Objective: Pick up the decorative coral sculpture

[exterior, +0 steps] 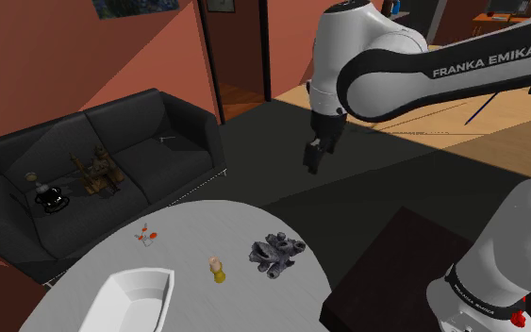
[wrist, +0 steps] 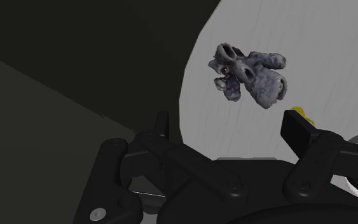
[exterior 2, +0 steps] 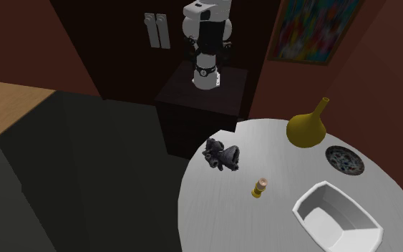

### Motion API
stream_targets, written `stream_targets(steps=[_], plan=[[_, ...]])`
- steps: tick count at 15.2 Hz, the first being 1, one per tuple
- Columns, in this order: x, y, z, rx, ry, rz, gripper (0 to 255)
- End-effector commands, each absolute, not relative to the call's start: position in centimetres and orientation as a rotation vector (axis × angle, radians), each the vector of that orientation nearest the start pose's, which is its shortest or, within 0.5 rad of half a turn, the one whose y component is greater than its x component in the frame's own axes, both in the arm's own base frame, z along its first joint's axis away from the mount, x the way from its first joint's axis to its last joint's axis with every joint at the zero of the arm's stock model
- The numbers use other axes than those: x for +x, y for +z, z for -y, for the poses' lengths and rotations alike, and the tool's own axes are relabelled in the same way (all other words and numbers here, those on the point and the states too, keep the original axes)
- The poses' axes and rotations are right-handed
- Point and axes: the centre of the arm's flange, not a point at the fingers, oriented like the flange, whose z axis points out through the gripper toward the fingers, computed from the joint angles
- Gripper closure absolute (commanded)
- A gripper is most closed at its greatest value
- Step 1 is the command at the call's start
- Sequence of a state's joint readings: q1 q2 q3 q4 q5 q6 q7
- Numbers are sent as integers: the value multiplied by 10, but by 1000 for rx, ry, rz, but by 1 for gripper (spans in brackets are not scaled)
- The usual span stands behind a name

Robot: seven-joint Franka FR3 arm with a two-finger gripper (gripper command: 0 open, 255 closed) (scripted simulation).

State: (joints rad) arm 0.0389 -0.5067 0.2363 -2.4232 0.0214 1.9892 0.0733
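The coral sculpture (exterior: 276, 255) is a lumpy grey piece with holes. It lies on the round white table (exterior: 188, 222) near the edge closest to the stand. It appears too in the second exterior view (exterior 2: 222, 155) and ahead of the fingers in the wrist view (wrist: 250, 73). My gripper (exterior: 317, 156) hangs high over the dark floor, beyond the table's edge and well above the sculpture. In the wrist view the gripper (wrist: 229, 121) is open, its black fingers (wrist: 163, 124) standing wide apart with nothing between them.
On the table also stand a small yellow bottle (exterior: 218, 271), a white boat-shaped bowl (exterior: 131, 297), a tiny red-and-white object (exterior: 145, 236), a yellow vase (exterior 2: 307, 127) and a patterned dish (exterior 2: 344, 160). A black sofa (exterior: 150, 141) holding small figures stands behind it.
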Motion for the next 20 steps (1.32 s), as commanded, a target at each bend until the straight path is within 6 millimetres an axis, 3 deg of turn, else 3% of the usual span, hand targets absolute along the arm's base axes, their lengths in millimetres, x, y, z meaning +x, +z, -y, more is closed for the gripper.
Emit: stream_targets(steps=[1,20], plan=[[401,470,-137,-3227,-104,284,0],[488,252,-274,-3378,94,411,0]])
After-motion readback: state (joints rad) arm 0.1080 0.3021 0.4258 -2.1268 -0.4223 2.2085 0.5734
